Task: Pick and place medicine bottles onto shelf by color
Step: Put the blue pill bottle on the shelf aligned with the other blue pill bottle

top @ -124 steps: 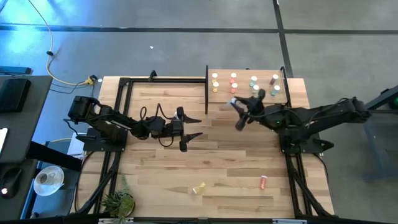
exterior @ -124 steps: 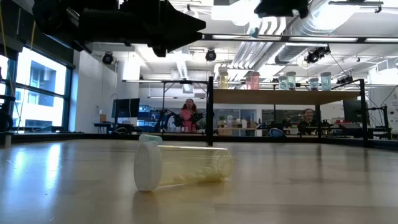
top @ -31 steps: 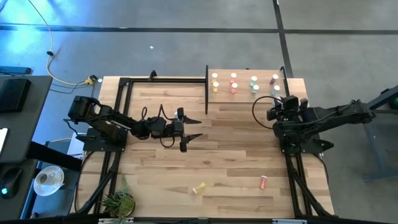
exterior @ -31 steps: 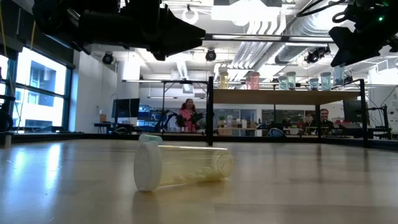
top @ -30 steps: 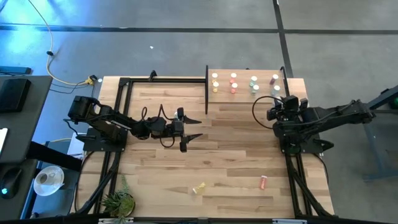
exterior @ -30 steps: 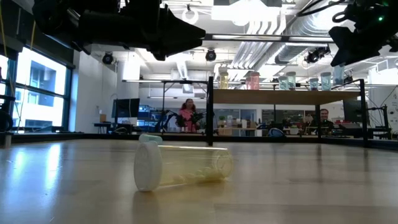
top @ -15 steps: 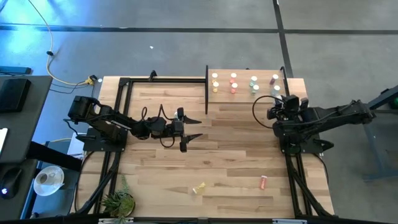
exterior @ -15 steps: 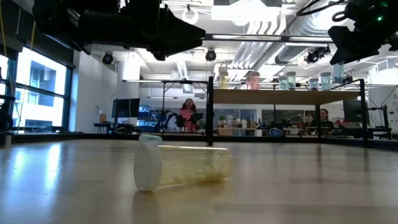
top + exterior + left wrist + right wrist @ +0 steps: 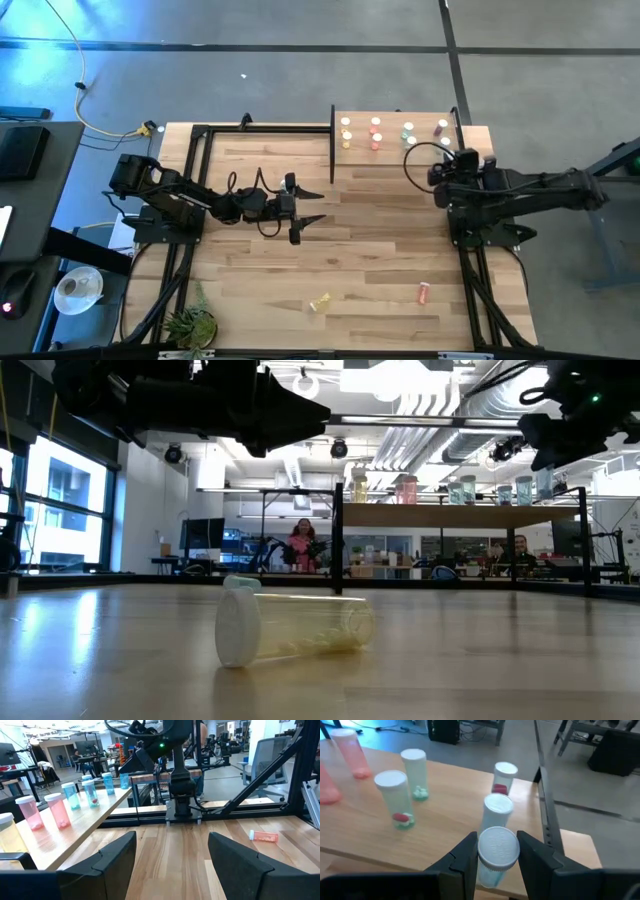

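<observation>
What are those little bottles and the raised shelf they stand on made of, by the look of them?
The medicine bottles look like clear tinted plastic: you can see pills through their walls, under matte white caps. The one in the right gripper looks the same. The shelf appears to be pale wood, likely plywood, with visible grain and a low sheen. The left gripper waits open over the table.

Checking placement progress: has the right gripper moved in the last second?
Yes. The right gripper edged toward the shelf, holding a bottle.
</observation>
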Robot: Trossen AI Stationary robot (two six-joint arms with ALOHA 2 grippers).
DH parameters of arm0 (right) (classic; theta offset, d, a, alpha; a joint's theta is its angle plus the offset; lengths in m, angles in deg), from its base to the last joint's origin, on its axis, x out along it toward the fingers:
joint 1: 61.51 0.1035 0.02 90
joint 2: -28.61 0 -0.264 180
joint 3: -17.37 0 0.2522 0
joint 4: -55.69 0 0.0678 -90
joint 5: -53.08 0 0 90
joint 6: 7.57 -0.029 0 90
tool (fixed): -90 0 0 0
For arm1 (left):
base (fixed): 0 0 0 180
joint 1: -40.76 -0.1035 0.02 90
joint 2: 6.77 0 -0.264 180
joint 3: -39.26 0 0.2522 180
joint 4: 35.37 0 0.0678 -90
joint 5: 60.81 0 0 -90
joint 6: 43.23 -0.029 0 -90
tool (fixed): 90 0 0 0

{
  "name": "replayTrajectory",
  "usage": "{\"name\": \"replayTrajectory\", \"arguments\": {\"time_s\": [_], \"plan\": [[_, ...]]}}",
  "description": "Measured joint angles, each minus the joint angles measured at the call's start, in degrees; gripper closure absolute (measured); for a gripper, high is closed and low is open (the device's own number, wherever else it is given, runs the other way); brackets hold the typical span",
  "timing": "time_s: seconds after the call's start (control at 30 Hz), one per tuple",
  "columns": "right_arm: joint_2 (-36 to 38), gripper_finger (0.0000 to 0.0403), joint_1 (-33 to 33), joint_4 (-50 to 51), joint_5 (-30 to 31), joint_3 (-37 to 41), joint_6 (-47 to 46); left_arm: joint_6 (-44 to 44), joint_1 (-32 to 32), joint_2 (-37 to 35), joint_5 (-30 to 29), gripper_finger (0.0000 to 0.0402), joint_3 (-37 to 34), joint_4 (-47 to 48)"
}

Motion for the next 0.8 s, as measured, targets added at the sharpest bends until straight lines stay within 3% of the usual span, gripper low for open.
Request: {"name": "replayTrajectory", "arguments": {"time_s": [0.13, 0.8], "plan": [[0.0, 0.0295, -2.7, -4.7, -1.1, 0.0, 6.0, 0.0, 0.0, 0.0, 0.0, 0.0163, 0.0, 0.0], [-4.0, 0.0295, -6.7, -7.9, -3.3, 0.0, 8.9, 0.0, 0.0, 0.0, 0.0, 0.0163, 0.0, 0.0]]}}
